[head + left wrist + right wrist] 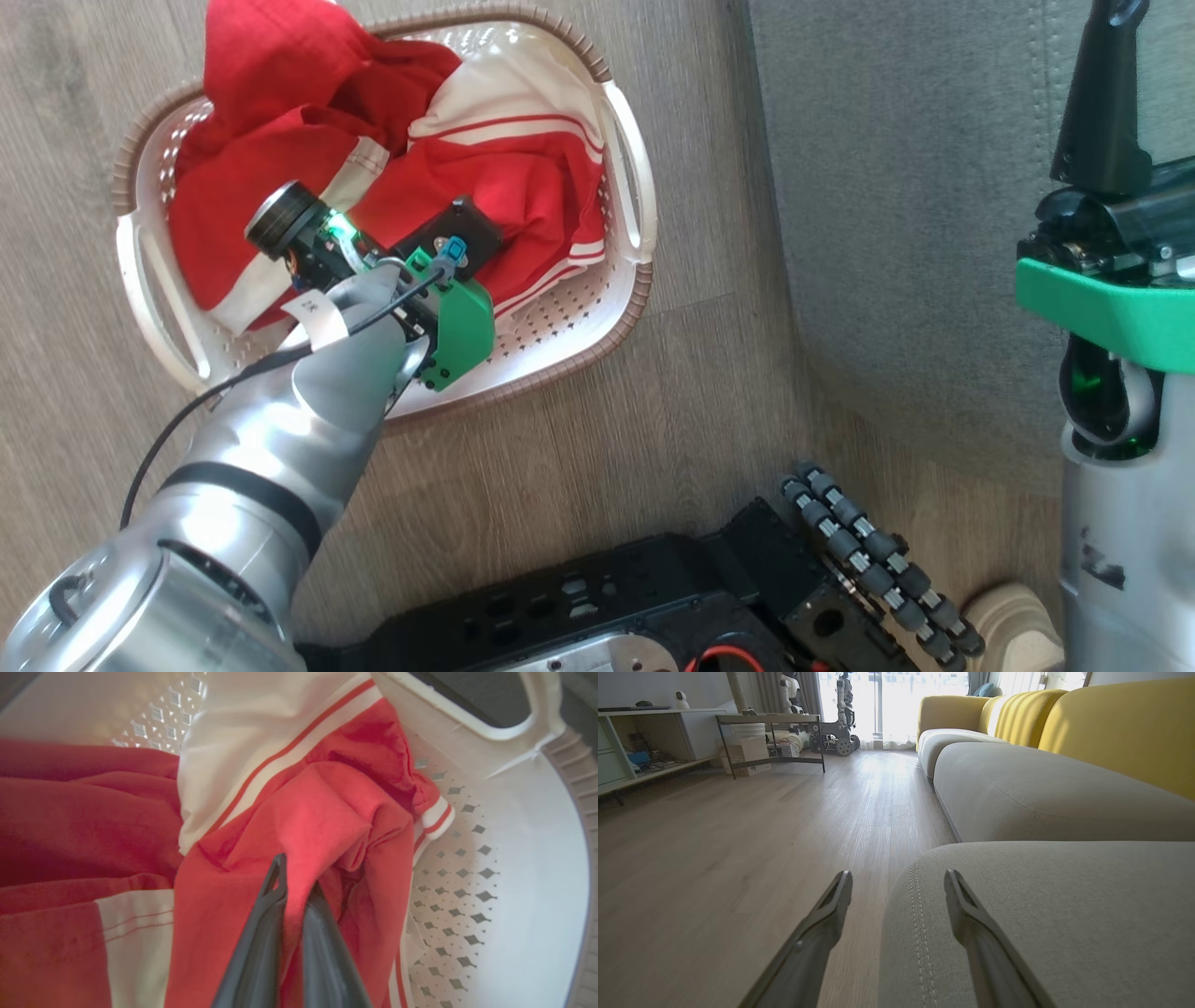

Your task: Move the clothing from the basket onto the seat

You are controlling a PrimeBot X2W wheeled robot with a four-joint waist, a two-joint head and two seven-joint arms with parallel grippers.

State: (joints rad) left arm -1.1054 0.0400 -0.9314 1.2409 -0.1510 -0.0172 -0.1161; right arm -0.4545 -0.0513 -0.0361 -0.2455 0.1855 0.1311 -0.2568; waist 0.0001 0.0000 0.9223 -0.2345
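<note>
In the basket on the floor lies the clothing, a red heap with white stripes (the basket's bottom shows bare at the near right). The left gripper is down in it, fingers drawn narrow with a red fold nipped between them. The seat lies to the basket's right, with a strip of floor between. The basket's right wall and handle stand in that path, so the fold likely must rise over the rim first. The right gripper hangs wide and empty over the seat's edge.
</note>
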